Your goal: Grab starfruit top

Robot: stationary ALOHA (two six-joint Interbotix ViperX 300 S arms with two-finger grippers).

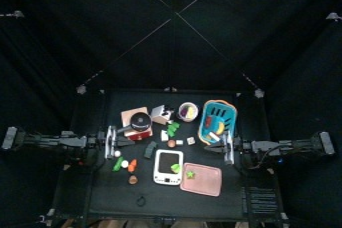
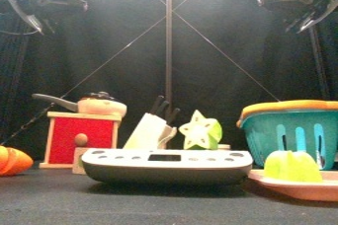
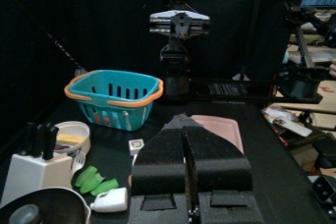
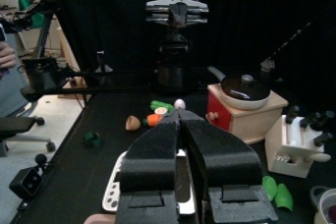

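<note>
The starfruit is a small yellow-green piece with a star-shaped face, standing on the white scale near the table's middle. It does not show in the left wrist view or the right wrist view. A second yellow-green lobed piece lies on the pink board. My left gripper is shut and empty at the table's left side. My right gripper is shut and empty at the right side. Both are apart from the fruit.
A red stove with a pot, a knife block, a white scale and a blue basket crowd the table. Orange-red toy vegetables lie at the left. A person stands outside the curtains.
</note>
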